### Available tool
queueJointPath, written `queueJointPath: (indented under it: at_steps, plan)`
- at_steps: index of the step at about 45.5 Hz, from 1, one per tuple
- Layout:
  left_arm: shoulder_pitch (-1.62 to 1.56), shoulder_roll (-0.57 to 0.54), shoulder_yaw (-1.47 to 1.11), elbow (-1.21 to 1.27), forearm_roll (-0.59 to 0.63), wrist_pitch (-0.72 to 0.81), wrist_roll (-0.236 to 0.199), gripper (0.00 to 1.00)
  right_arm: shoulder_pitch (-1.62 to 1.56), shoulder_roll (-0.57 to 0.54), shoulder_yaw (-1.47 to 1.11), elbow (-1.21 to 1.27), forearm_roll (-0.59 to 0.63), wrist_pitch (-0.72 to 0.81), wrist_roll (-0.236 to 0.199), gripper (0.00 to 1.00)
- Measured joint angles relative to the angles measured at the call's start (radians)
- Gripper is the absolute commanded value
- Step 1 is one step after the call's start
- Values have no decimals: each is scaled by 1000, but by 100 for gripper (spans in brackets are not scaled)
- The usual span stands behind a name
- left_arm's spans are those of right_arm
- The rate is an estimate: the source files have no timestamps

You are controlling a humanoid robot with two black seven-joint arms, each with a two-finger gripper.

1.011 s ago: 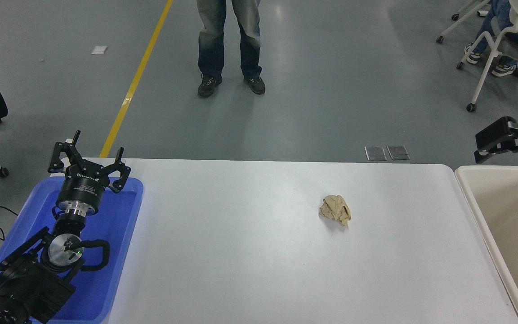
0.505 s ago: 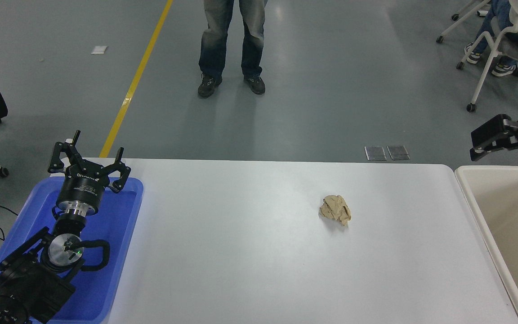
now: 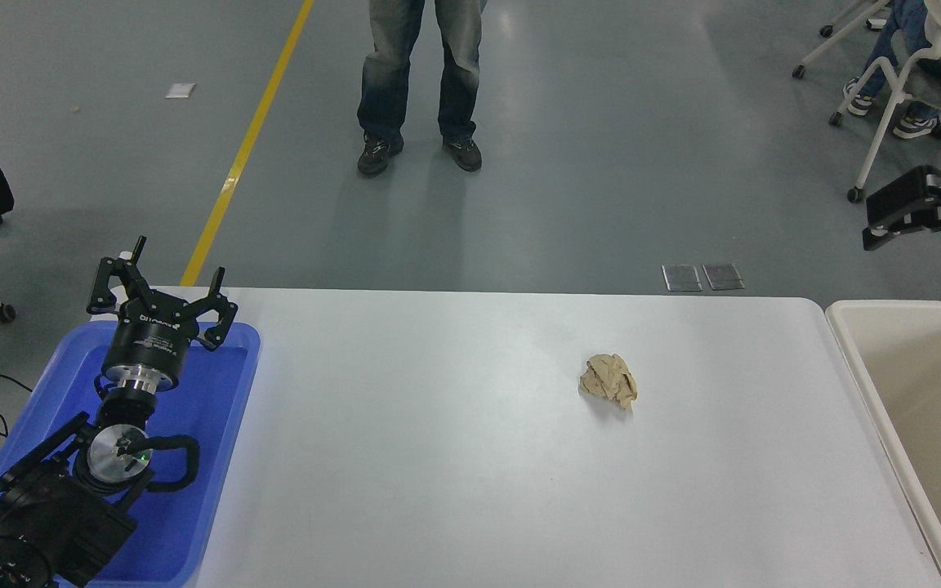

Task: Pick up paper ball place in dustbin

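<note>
Right of the crumpled tan paper ball (image 3: pixel 609 380), beyond the cream rectangular plastic dustbin (image 3: pixel 862 367), hangs the right tool (image 3: pixel 887 220), its opening impossible to tell. The left tool (image 3: pixel 162 296) is parked wide. The reach seems unfinished; next, descend over the ball.

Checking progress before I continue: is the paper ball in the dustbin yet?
No. The paper ball lies on the white table, left of the dustbin, untouched.

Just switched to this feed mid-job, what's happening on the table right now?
Nothing is being held yet. The paper ball lies alone on the white table, right of centre, untouched. The right tool hangs at the picture's right edge, above the dustbin and well clear of the ball; its state is unclear. The left tool is parked open over the blue tray. A person stands beyond the table.
</note>
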Motion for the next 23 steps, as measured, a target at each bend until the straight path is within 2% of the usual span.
queueJointPath:
  at_steps: [9, 23]
  plan:
    - [0, 0, 0, 0, 1, 0, 0, 100, -86, 75, 90, -40, 0, -14, 1, 100]
    - [0, 0, 0, 0, 0, 0, 0, 100, -248, 252, 168, -93, -1, -280, -1, 100]
